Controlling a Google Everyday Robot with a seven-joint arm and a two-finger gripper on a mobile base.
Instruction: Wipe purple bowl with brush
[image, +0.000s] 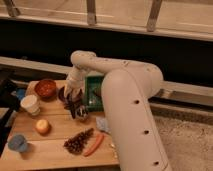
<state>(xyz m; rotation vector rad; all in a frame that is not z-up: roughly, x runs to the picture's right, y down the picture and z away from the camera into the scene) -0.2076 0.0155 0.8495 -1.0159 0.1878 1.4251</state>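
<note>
The purple bowl (62, 94) sits on the wooden table right of the orange-red bowl, partly hidden by my wrist. My gripper (73, 102) hangs just at the bowl's front right edge and is shut on the brush (73, 111). The brush is a slim dark stick pointing down from the fingers toward the table. The brush tip is beside the bowl, not inside it. The big white arm (125, 100) reaches in from the right and covers the table's right side.
An orange-red bowl (46, 88) and a white cup (31, 105) stand at the left. A green tray (94, 92) lies behind the gripper. A yellow fruit (42, 126), a blue cup (17, 143), a dark cluster (78, 141) and a carrot (93, 145) lie in front.
</note>
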